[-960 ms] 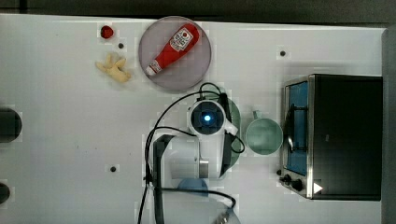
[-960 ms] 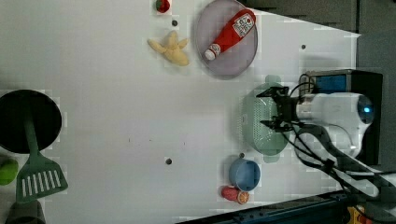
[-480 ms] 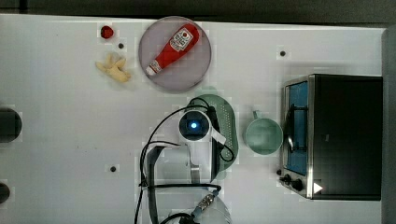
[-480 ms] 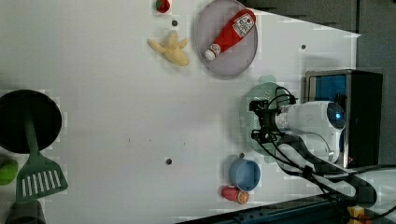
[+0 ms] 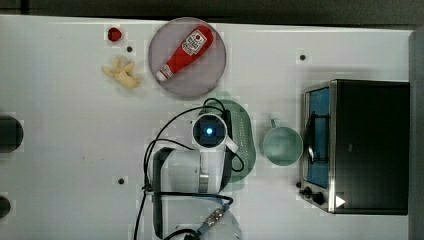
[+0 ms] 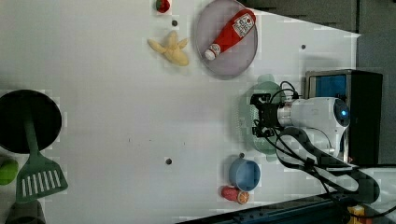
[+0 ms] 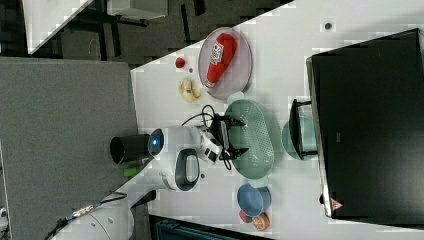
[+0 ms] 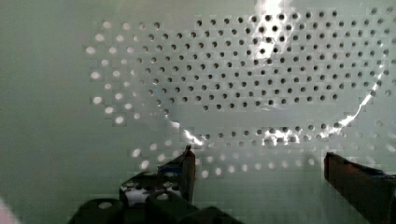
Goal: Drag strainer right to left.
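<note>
A: Where's the strainer (image 5: 245, 137)?
B: Top view: at 5 o'clock of the grey plate (image 5: 172, 82), 9 o'clock of the mug (image 5: 283, 145).
A: Gripper (image 7: 236, 136)?
B: Spread wide, empty, hovering inside the bowl.
A: Step?
B: Probably the approach. Next: lower against the wall, then push toward 9 o'clock.

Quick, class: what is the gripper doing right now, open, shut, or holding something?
Gripper: open, fingers spread wide over the perforated inside of the strainer, holding nothing.
</note>
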Controlling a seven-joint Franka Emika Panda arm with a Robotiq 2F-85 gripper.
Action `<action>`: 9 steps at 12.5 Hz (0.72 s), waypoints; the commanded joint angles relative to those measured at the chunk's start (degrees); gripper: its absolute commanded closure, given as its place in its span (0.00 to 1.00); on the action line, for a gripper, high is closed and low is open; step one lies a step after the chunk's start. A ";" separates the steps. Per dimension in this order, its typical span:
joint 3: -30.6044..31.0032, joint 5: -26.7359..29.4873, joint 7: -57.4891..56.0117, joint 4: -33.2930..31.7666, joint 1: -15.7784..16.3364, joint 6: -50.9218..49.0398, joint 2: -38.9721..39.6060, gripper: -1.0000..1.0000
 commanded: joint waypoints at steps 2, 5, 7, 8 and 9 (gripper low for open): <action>3.58 2.13 7.64 0.47 6.52 -0.85 -0.91 0.00; 4.53 2.23 15.84 0.86 10.49 -0.87 -0.88 0.00; 4.88 2.23 21.03 1.74 13.12 -1.35 -0.60 0.00; 5.00 2.23 22.58 2.51 14.35 -1.71 -0.22 0.00; 5.05 2.23 23.39 3.36 15.51 -2.10 0.36 0.00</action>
